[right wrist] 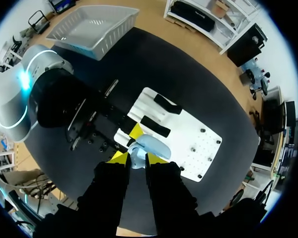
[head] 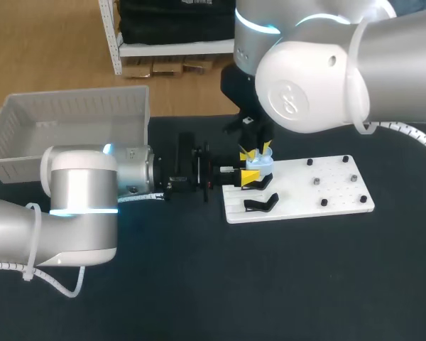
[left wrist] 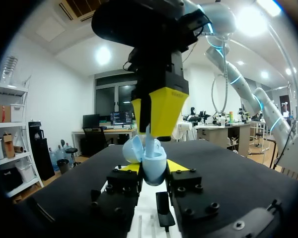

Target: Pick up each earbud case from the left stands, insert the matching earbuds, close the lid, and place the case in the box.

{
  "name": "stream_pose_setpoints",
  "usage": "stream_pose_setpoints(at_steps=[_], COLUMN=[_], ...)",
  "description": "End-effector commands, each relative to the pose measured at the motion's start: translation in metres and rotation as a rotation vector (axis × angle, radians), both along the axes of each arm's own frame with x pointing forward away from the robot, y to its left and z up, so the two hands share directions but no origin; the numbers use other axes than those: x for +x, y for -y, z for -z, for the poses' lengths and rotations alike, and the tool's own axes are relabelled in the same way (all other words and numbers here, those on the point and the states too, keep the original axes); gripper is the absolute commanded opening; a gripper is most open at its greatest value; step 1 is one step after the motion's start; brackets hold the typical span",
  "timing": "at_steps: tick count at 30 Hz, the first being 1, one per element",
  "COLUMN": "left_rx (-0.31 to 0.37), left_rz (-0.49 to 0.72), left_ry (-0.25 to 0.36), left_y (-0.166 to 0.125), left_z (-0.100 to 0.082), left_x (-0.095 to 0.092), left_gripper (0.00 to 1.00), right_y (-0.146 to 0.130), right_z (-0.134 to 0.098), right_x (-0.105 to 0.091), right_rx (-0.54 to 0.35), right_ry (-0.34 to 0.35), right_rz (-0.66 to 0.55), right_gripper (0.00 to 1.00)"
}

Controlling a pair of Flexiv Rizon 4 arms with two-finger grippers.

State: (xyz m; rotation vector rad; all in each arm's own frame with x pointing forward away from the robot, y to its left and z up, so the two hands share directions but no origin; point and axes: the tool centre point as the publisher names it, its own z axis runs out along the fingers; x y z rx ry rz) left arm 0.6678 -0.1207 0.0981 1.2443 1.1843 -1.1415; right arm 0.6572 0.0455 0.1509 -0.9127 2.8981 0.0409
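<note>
Clamps the open pale-blue case (left wrist: 152, 166) from both sides in the left gripper (left wrist: 154, 169), over the white board's (head: 319, 186) left edge, with its mouth facing up at the right gripper (left wrist: 151, 130) directly above, nearer for loading, grip there impossible to tell.

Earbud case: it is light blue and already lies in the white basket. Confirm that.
Not right. The light blue earbud case is not in the white basket. The left gripper holds it above the white board. The head view shows this, and the colour is as you said.
</note>
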Motion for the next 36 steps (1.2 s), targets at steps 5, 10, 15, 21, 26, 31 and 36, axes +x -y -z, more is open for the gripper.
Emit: stream_pose_setpoints(at_steps=[5, 10, 15, 21, 26, 31, 36], left_rx=[-0.004, -0.004, -0.004, -0.004, -0.004, -0.004, -0.004], left_rz=[-0.009, -0.009, -0.009, -0.009, -0.009, -0.009, -0.009], left_ry=[0.005, 0.005, 0.005, 0.005, 0.005, 0.005, 0.005], left_y=[0.0005, 0.0005, 0.0005, 0.0005, 0.0005, 0.0005, 0.0005], left_z=[0.0011, 0.0011, 0.0011, 0.0011, 0.0011, 0.0011, 0.0011], left_x=[-0.0021, -0.0021, -0.0021, -0.0021, -0.0021, -0.0021, -0.0021], left_gripper=[0.0, 0.0, 0.0, 0.0, 0.0, 0.0, 0.0], right_y=[0.0013, 0.0017, 0.002, 0.0018, 0.0026, 0.003, 0.0031], right_z=[0.0014, 0.0029, 0.0047, 0.0069, 0.008, 0.0093, 0.0091], right_x=[0.0005, 0.001, 0.0011, 0.0007, 0.0001, -0.0002, -0.0011], right_rx=[0.0, 0.0, -0.002, -0.003, -0.007, -0.008, 0.006], right_ry=[0.0, -0.002, -0.005, -0.009, -0.01, -0.01, -0.011], right_rz=[0.006, 0.006, 0.005, 0.003, 0.001, 0.003, 0.004], right_gripper=[0.0, 0.0, 0.0, 0.0, 0.0, 0.0, 0.2])
